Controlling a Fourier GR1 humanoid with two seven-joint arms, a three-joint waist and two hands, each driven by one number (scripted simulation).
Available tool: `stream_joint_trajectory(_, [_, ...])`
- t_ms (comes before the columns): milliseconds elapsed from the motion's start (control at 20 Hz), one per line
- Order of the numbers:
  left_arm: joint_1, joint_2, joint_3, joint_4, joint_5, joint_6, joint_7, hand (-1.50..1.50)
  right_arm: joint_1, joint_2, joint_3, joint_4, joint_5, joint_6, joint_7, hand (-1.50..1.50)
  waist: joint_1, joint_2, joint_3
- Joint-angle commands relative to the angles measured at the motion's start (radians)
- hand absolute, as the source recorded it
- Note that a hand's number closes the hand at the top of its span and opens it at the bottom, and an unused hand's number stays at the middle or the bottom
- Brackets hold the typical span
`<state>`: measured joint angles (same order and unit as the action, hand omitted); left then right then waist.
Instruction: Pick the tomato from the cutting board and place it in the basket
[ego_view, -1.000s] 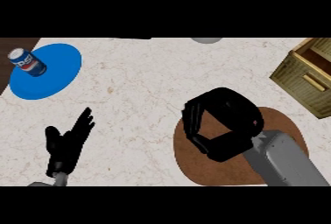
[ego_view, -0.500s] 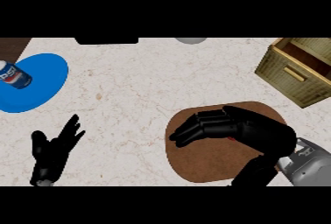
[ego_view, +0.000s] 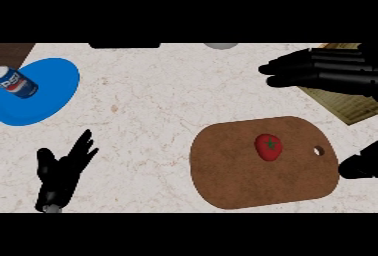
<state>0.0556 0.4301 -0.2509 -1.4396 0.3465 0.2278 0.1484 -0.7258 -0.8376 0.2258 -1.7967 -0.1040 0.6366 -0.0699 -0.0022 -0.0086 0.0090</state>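
Note:
The red tomato (ego_view: 269, 146) with a green stem lies on the brown cutting board (ego_view: 244, 175), right of the board's middle, with nothing touching it. My right hand (ego_view: 325, 70) hovers at the upper right, beyond the board, fingers stretched out toward the left and holding nothing. It covers most of the wooden basket (ego_view: 348, 104), of which only a slatted corner shows. A dark part of the same arm (ego_view: 359, 165) pokes in at the right edge beside the board. My left hand (ego_view: 63, 172) rests open at the lower left, fingers up.
A blue plate (ego_view: 44, 92) lies at the far left, and a Pepsi can (ego_view: 18, 83) sits on it. At the counter's back edge are a grey round object (ego_view: 220, 45) and a dark flat one (ego_view: 124, 45).
My right hand has lifted off the cutting board and moved up to the right over the basket, uncovering the tomato, which stays on the board. The left hand stays open at the lower left.

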Motion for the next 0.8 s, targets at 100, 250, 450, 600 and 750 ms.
stream_joint_trajectory(100, [0.041, -0.014, -0.041, 0.020, -0.012, 0.003, 0.072, 0.00, -0.143, -0.181, -0.027, 0.094, -0.016, 0.272, -0.032, -1.50, 0.020, 0.011, -0.010])
stream_joint_trajectory(250, [0.048, -0.017, -0.035, 0.061, -0.025, -0.008, 0.027, 0.00, -0.202, -0.260, -0.024, 0.151, 0.025, 0.403, -0.093, -1.50, 0.029, 0.017, -0.011])
stream_joint_trajectory(450, [-0.003, 0.001, -0.009, 0.065, -0.018, -0.018, 0.075, 0.00, -0.196, -0.283, -0.010, 0.160, 0.109, 0.434, -0.177, -1.50, 0.020, 0.017, -0.008])
stream_joint_trajectory(600, [0.065, -0.035, -0.051, 0.036, -0.044, 0.001, 0.050, 0.00, -0.217, -0.272, 0.029, 0.137, 0.118, 0.415, -0.144, -1.50, 0.027, 0.013, -0.010])
stream_joint_trajectory(750, [0.039, -0.004, -0.002, 0.051, -0.009, -0.042, 0.055, 0.00, -0.158, -0.271, 0.041, 0.130, 0.162, 0.377, -0.223, -1.50, 0.018, 0.015, -0.008])
